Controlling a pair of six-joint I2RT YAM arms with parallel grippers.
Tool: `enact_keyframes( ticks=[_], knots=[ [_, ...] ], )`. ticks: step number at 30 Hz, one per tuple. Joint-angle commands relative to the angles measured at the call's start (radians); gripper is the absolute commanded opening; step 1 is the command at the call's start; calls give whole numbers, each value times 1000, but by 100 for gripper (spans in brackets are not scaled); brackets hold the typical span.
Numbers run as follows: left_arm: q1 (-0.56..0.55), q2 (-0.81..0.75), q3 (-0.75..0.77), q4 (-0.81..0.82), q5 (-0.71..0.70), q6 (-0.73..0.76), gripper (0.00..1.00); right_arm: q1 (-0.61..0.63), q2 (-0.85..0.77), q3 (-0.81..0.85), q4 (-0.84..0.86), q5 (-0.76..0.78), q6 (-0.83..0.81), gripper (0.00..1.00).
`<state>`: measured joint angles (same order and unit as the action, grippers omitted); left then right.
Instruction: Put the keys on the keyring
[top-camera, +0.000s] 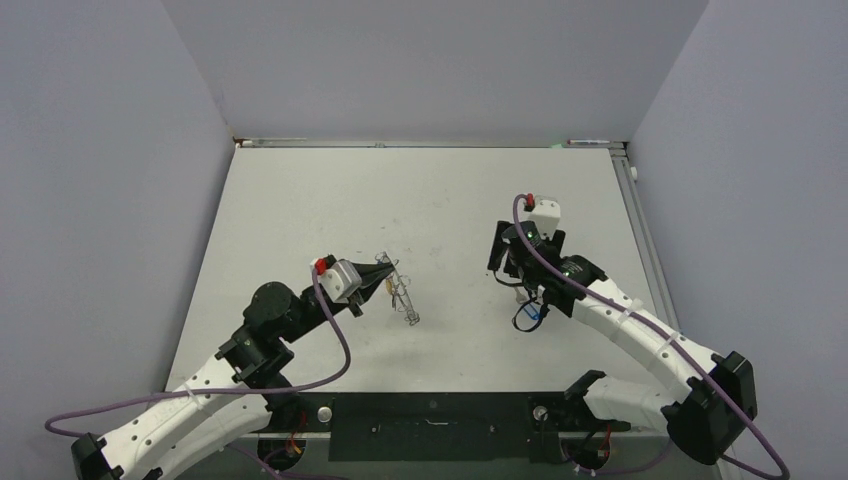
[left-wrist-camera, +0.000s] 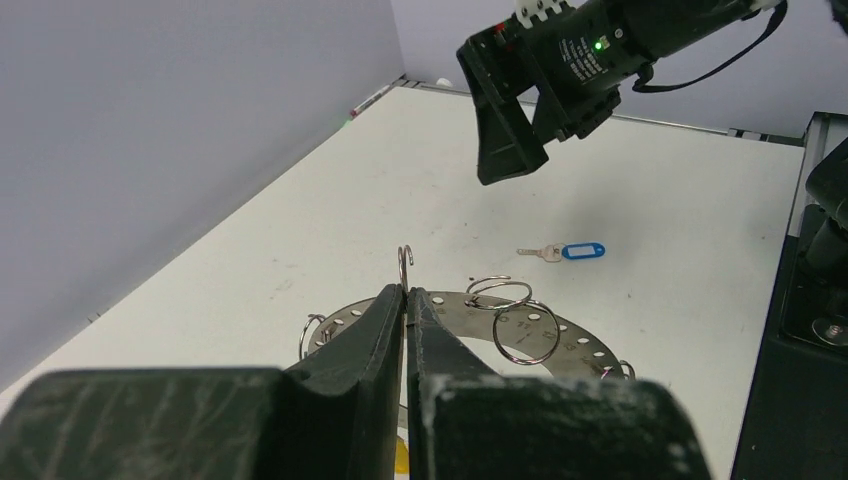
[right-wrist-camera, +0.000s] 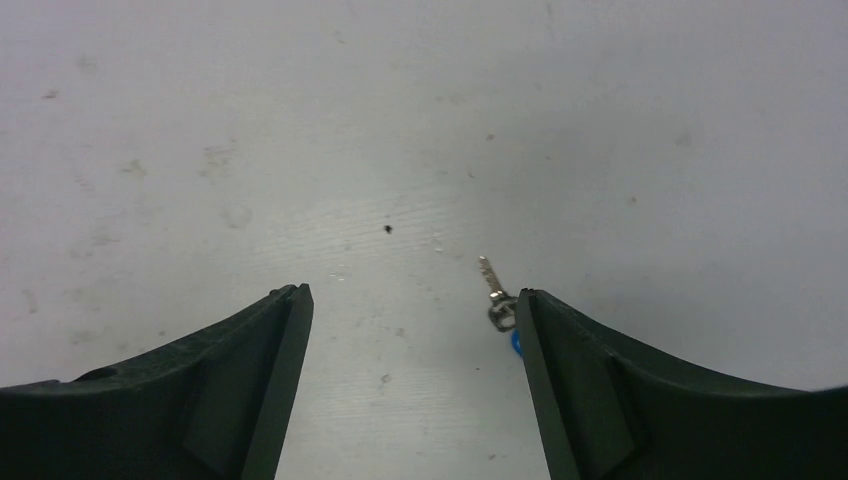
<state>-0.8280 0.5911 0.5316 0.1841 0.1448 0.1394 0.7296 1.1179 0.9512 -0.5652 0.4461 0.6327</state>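
Left tool (left-wrist-camera: 406, 292) pinching keyring (left-wrist-camera: 560, 336), right tool (right-wrist-camera: 410, 293) spread above key (right-wrist-camera: 495, 290), tag (left-wrist-camera: 583, 250) whole only from left wrist

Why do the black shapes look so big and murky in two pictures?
Left wrist view: the shut black left tool looms close, dark and soft; the small silver blue-tagged key beyond is sharper. Right wrist view: likewise the open right tool. Top view: soft, even light.

Left pincer (left-wrist-camera: 406, 293) tight on keyring (left-wrist-camera: 578, 340)
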Motion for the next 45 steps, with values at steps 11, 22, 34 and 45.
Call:
enact_keyframes(
  ticks=[11,22,34,45],
  knots=[
    [87,1,-19,101,174,-111,0,-191,54,-277,82,-75,79,63],
    [90,13,-24,113,195,-126,0,-204,110,-314,163,-115,24,49],
    [90,19,-27,117,202,-132,0,-257,173,-353,211,-176,15,36],
    [89,25,-27,117,203,-133,0,-262,193,-364,224,-187,14,28]
  ],
)
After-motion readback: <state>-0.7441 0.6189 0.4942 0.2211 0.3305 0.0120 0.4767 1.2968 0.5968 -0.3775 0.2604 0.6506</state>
